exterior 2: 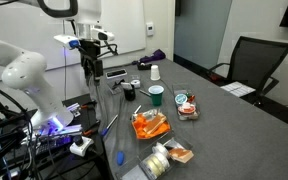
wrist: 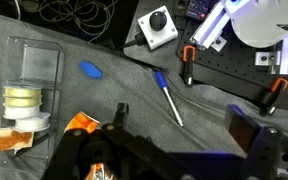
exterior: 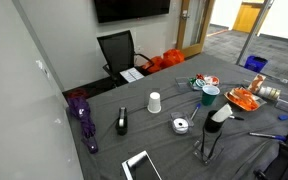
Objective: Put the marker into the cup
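Observation:
The marker (wrist: pixel 167 97) is a blue pen with a silver tip. It lies on the grey cloth near the table edge and also shows in an exterior view (exterior 2: pixel 108 125). My gripper (wrist: pixel 182 126) is open and empty, its two dark fingers spread wide above the marker's tip. In an exterior view the gripper (exterior 2: pixel 93 80) hangs well above the table. The teal-green cup (exterior 2: pixel 156 95) stands upright mid-table, apart from the gripper, and shows in both exterior views (exterior: pixel 211 95).
A white paper cup (exterior 2: pixel 156 72) stands behind the teal one. Orange snack bags (exterior 2: pixel 149 124), tape rolls in a clear box (wrist: pixel 24 95) and a small blue blob (wrist: pixel 90 69) lie near the marker. Beyond the table edge are orange clamps (wrist: pixel 189 65), a white box (wrist: pixel 156 27) and cables.

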You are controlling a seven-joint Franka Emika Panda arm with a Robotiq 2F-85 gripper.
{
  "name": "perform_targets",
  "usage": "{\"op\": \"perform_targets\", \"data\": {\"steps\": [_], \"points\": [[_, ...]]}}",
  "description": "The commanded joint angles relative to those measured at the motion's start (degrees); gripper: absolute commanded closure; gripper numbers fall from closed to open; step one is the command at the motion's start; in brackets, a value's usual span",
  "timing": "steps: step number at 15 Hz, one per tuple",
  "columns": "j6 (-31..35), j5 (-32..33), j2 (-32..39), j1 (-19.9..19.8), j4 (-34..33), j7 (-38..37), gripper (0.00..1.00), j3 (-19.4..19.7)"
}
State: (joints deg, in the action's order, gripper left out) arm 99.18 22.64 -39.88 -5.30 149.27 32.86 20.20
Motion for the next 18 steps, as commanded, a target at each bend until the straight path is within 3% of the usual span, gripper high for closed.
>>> {"op": "perform_targets", "data": {"steps": [1,6,8,13,18], "points": [[7.7,-1.2,1.7,0.5,3.2,6.8,0.0,3.7],[17.7,-4.5,2.4,-0.6,7.8,16.0,0.0,6.7],[15.9,-4.8,2.5,-1.9,6.8,14.4,0.0,4.4],[17.2,-4.8,2.5,-2.1,7.8,14.5,0.0,4.3],[24.9,-3.0,7.2,-2.0,10.8,14.7,0.0,4.6]]}}
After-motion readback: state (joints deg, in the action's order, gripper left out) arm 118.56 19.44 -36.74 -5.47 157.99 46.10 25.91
